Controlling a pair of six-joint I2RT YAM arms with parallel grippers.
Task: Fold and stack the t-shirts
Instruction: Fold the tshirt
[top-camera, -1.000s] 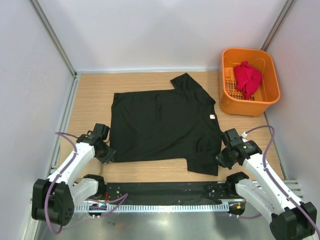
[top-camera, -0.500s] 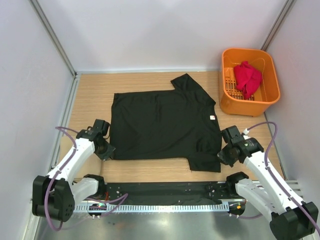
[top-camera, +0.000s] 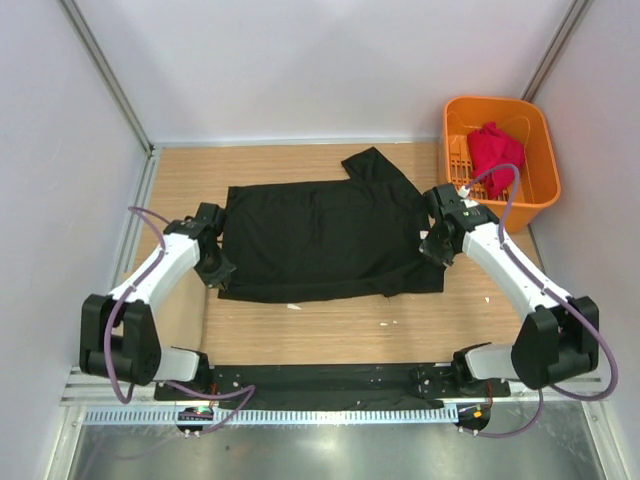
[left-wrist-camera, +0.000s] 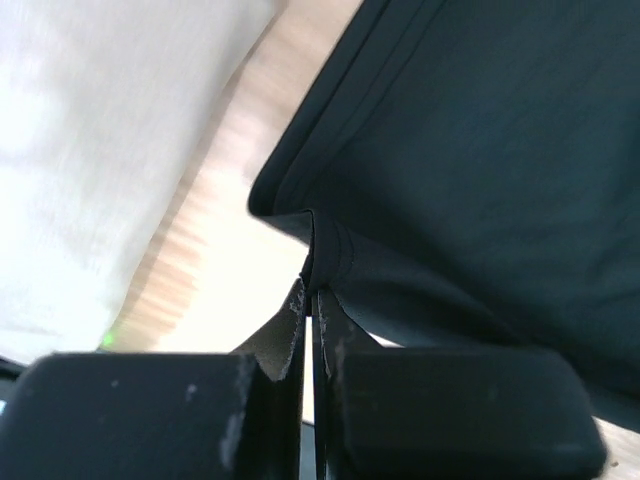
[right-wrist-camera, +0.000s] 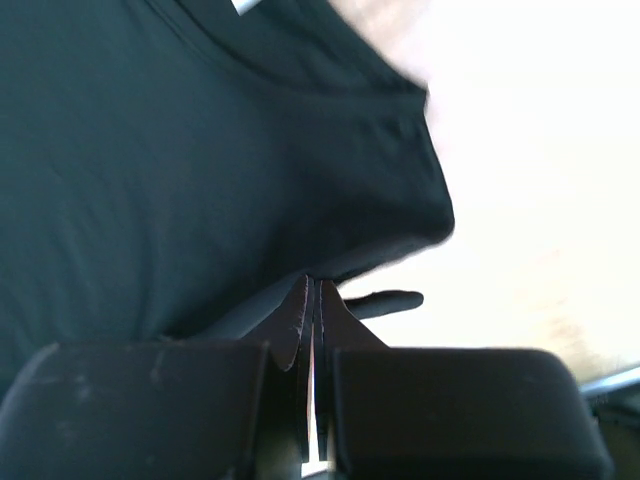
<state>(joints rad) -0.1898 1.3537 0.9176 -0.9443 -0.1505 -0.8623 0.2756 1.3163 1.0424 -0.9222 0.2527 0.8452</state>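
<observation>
Black shirt (top-camera: 325, 240) lies mid-table, soft matte cloth spread wide, one sleeve poking out toward the back wall, its near edge uneven and rumpled. Over in the far right corner the red shirt (top-camera: 495, 155) sits crumpled in the orange slotted plastic basket (top-camera: 478, 214), well apart from the black one. Under it all, a pale wood-grain table (top-camera: 320, 335).

Now the arms. The left gripper (top-camera: 213, 268) is at the shirt's left near corner, and the wrist view shows it clenched (left-wrist-camera: 312, 295) on a fold of the black hem, fingers pressed together on the cloth. The right gripper (top-camera: 432, 250) is at the right edge, likewise pinched tight (right-wrist-camera: 312, 290) on black fabric. Both white forearms reach well forward from their bases and angle inward, wrists tipped down to the cloth.
</observation>
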